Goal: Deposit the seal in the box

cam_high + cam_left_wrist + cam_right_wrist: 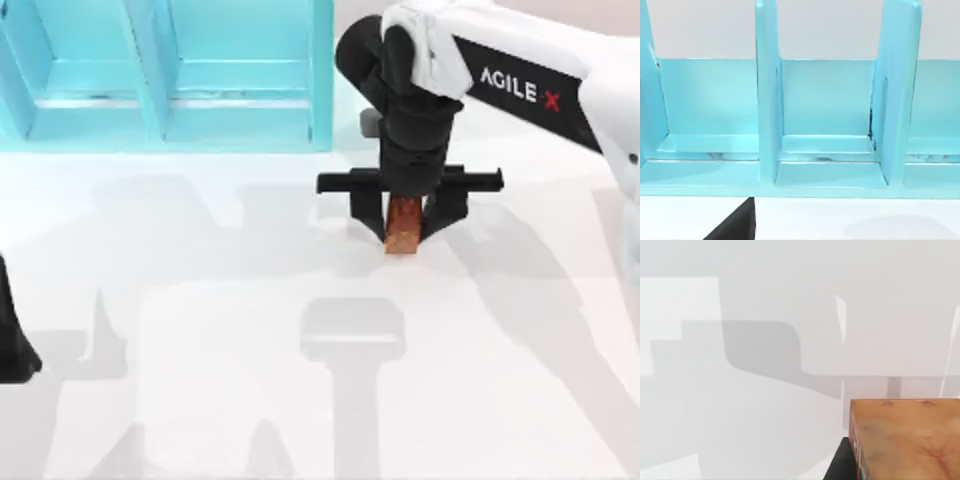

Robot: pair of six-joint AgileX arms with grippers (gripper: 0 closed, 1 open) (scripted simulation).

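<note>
Reddish-brown and rigid, the seal [402, 228] probably weighs little; your right hand [405, 222] clenches its flat sides, just right of the box [322, 80]. Left hand's state: empty.

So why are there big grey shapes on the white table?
Those are shadows. In the top view, the right gripper holding the small reddish-brown block casts a grey shadow on the white table; the right wrist view shows soft grey shadows too.

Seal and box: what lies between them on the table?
Bare white table, crossed by shadows, separates the seal, held in the right end effector, from the box in the top view.
</note>
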